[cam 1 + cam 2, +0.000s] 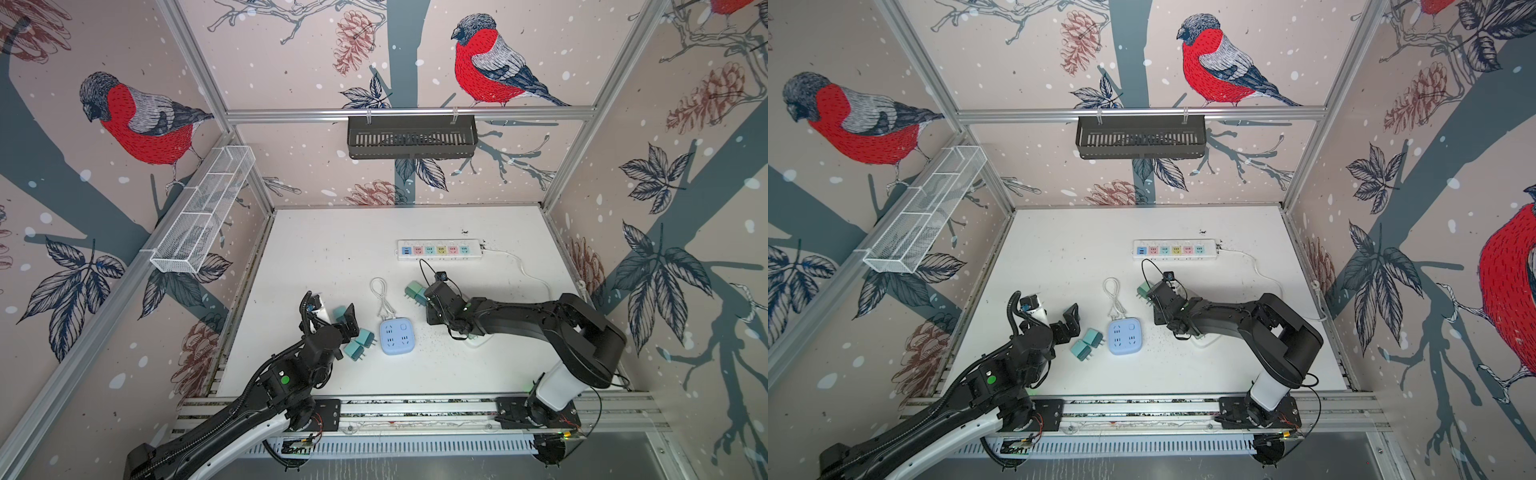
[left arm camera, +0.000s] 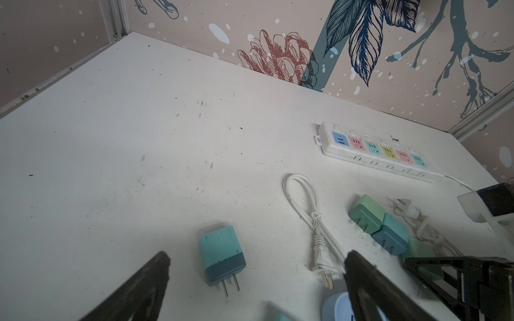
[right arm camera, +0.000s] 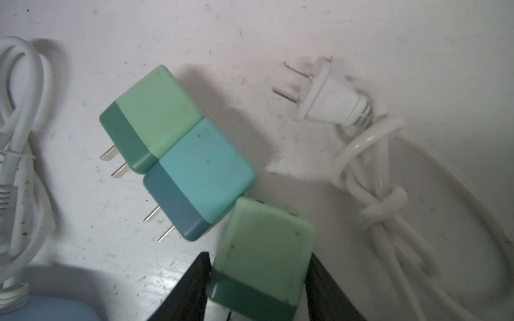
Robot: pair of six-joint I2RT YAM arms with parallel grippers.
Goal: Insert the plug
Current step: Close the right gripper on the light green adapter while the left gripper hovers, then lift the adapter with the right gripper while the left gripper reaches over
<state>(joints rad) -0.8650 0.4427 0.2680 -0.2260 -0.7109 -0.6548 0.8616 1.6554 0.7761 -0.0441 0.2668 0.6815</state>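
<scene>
adapter (image 3: 178,111) 6 | strip (image 1: 438,250) 1 | blue socket (image 1: 396,336) 1 | white plug (image 3: 328,94) 2

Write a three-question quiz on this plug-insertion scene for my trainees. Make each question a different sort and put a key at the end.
1. True or false: the left gripper is open and holds nothing.
2. The right gripper is closed on an adapter of which colour? A blue; B green; C white.
3. How many coloured panels does the power strip show on its top face?

Key: 1 true; 2 B; 3 six.
</scene>
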